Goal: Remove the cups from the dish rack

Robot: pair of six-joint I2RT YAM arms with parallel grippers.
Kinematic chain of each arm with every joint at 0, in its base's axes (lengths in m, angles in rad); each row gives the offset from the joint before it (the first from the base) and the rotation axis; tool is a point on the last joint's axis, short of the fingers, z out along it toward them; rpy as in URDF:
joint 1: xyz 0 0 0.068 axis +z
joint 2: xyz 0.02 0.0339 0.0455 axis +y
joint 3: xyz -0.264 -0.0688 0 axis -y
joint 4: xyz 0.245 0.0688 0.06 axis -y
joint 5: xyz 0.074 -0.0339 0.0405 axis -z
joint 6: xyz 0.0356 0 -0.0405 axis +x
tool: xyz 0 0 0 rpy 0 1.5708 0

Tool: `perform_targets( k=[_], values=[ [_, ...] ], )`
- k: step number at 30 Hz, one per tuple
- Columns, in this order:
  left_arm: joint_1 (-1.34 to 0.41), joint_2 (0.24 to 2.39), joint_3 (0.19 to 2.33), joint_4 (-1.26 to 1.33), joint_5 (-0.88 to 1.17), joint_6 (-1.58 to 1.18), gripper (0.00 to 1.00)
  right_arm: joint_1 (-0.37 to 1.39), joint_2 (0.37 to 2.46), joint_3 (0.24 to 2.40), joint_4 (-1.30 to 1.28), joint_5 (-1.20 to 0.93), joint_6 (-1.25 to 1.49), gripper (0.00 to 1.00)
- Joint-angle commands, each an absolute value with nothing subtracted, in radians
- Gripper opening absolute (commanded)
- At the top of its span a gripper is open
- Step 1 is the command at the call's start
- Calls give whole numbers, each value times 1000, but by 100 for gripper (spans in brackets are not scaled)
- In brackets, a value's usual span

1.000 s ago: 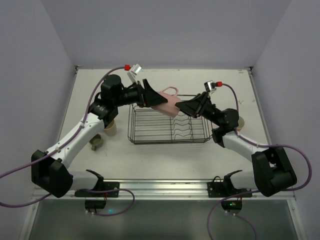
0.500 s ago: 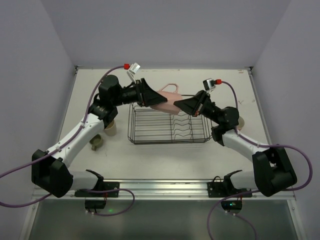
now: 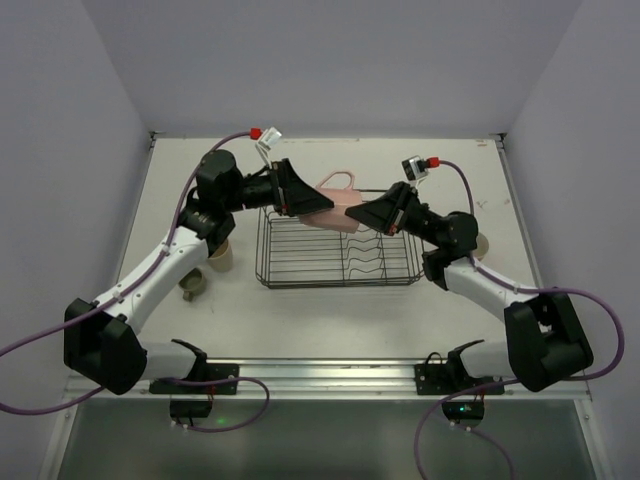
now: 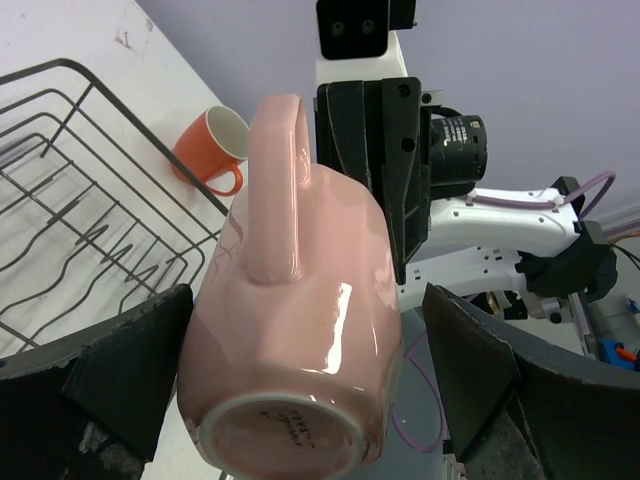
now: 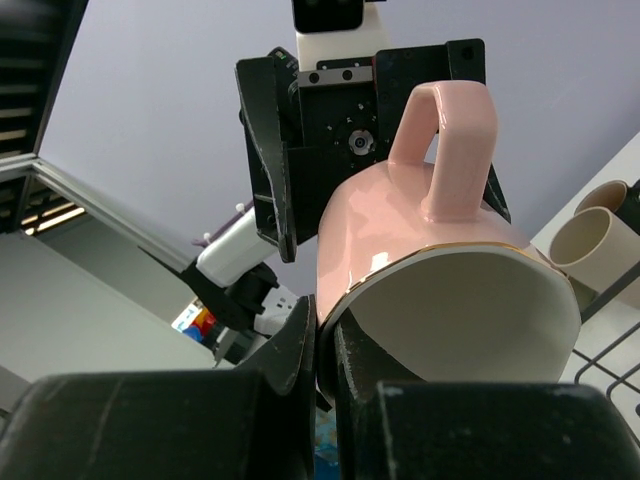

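White tabletop (image 3: 300,320) stretched in front of the rectangular black wire dish rack (image 3: 300,250), and pale grey walls (image 3: 60,150) closed three sides. Above the rack's far edge hung the glossy pink ceramic mug (image 3: 338,210), tipped on its side with its handle up. The right gripper (image 5: 325,340) pinched its rim, while the left gripper (image 4: 308,300) was spread wide around its base. An orange handled cup (image 4: 208,148) sat beside the rack.

Counted five cups: one pink cup (image 3: 338,210), one orange cup (image 4: 205,150), one cream cup (image 3: 220,258), one olive-grey cup (image 3: 192,288), one dark cup. Counted one dish rack (image 3: 340,284) and two grippers, left gripper (image 4: 305,300) and right gripper (image 5: 325,335).
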State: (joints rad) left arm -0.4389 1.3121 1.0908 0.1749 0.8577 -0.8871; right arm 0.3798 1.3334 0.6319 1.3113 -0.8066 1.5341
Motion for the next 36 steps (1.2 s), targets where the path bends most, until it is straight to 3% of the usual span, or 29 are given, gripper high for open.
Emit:
perform_targets(
  k=[1,8,11,12,15,18,24,28,36],
  values=[
    [-442,1261,1134,268,914,-893,100,384,1301,621,1638,-839,1490,0],
    [-440,1155,1233,-11,760,-674,100,377,1260,638,1528,-853,1430,0],
    [-442,1103,1276,-211,531,-570,100,373,1201,657,1363,-858,1328,0],
    [-442,1092,1281,-248,402,-549,100,370,1180,663,1226,-851,1290,0],
    [-440,1080,1275,-348,259,-492,100,365,1093,702,917,-805,1113,0],
    [-442,1078,1226,-368,247,-483,100,365,1008,779,527,-664,883,0],
    [-442,1078,1117,-316,284,-514,100,350,957,946,24,-277,589,0],
    [-443,1083,1059,-276,319,-534,100,290,976,1031,-129,-28,512,0],
    [-463,1137,1022,-258,353,-523,100,124,1083,1115,-232,136,420,0]
  ],
)
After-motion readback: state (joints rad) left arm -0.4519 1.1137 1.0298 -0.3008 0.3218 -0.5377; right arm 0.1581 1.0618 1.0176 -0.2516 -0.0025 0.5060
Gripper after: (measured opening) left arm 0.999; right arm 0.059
